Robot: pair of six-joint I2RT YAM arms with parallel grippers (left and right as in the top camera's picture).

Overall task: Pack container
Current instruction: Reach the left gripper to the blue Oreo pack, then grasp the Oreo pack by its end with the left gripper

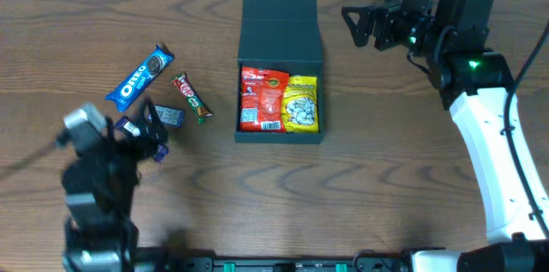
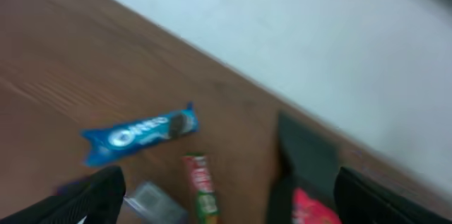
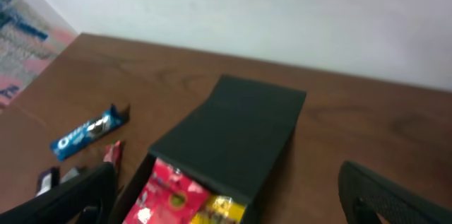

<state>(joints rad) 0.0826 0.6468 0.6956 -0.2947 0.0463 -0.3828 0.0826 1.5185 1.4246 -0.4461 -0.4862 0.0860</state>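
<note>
Lettering on the blue packet (image 1: 140, 75) near the container (image 1: 280, 27) reads OREO; left gripper (image 2: 227, 201) and right gripper (image 1: 358, 25) gape.

overhead: bright, even light from above, shadows faint and soft around container (image 1: 280, 66), no glare | left arm (image 1: 99, 178) at 8 o'clock smeared, outline lost | left wrist: whole view blurred, wall (image 2: 318, 33) at 1 o'clock washed pale | right wrist: soft focus, fingers (image 3: 63, 199) at 7 and 5 o'clock dark, unsharp
</note>
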